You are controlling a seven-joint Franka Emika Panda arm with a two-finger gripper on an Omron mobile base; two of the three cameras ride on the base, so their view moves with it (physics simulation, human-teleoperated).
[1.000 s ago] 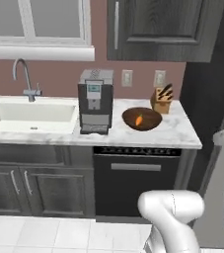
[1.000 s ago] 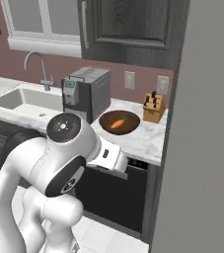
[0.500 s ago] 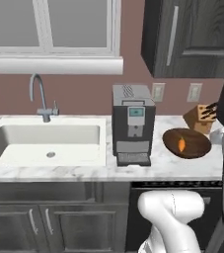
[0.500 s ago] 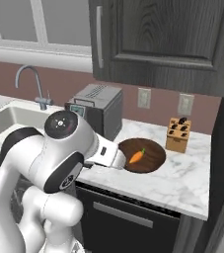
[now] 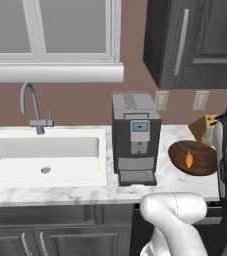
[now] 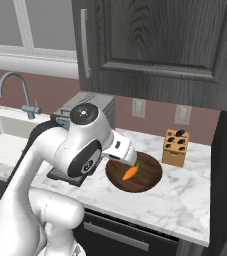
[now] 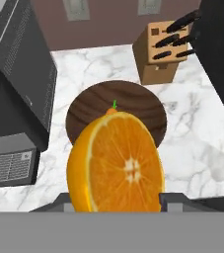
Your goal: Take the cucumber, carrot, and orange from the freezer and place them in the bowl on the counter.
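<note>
An orange [image 7: 116,163] slice fills the lower hand view, cut face toward the camera, and my gripper [image 7: 116,201] is shut on it. Just beyond and below it sits the dark wooden bowl [image 7: 91,106] on the white marble counter [image 7: 192,143]. The carrot [image 6: 130,172] lies inside the bowl [image 6: 147,182]; the hand view shows just the carrot's green top [image 7: 114,104] above the slice. From the left base view the bowl [image 5: 205,165] and carrot [image 5: 189,159] lie beside my forearm. The cucumber and the freezer are out of view.
A coffee machine [image 5: 135,137] stands left of the bowl, close to it [image 7: 15,89]. A tan knife block [image 7: 160,54] stands behind the bowl by the wall. A sink [image 5: 45,157] with a tap lies further left. Dark cabinets [image 6: 155,40] hang above.
The base has driven closer to the counter, so the bowl, coffee machine and knife block loom larger in both base views. The carrot stays in the bowl.
</note>
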